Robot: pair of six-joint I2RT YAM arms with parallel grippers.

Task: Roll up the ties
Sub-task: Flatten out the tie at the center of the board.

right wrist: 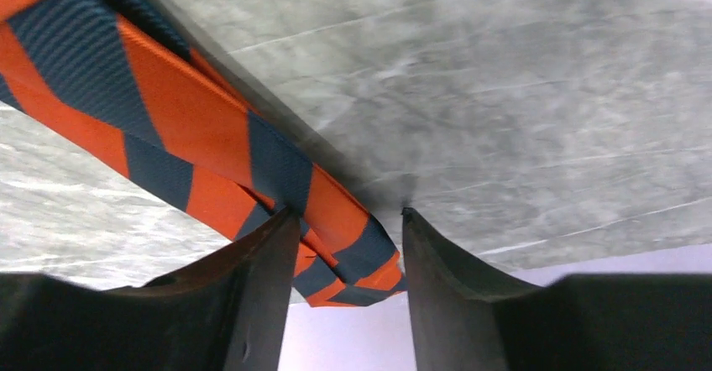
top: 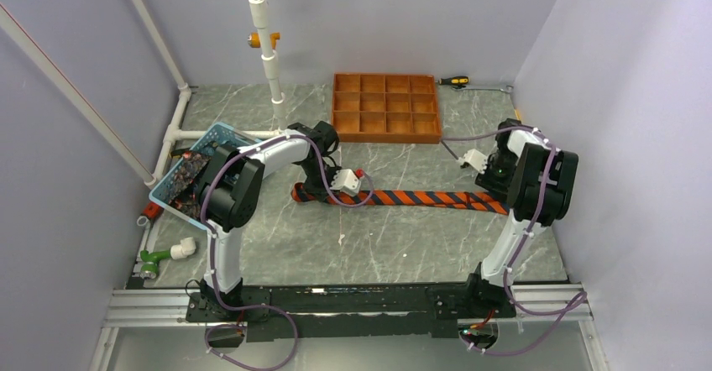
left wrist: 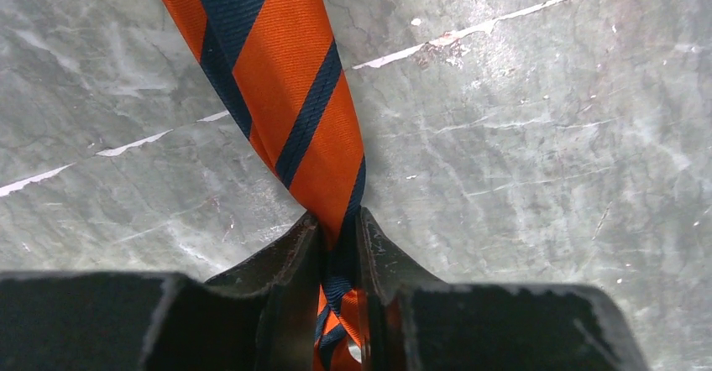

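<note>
A striped tie, banded diagonally in orange and dark navy, is laid flat on the grey marbled bench, running left to right across its middle. Its left end is clamped in the left gripper, whose jaws are pressed tight on the bunched fabric, and the tie is stretched away from them over the bench. The right end of the tie is seen between the parted jaws of the right gripper. The fabric is touched by one jaw only and a gap is left to the other, so this gripper is about half open and still opening, with nothing clamped. Other ties, dark with a reddish pattern, are heaped in a blue basket at the left edge. An orange-brown gridded tray is set at the far side, with a yellow-and-black screwdriver just to its right.
</note>
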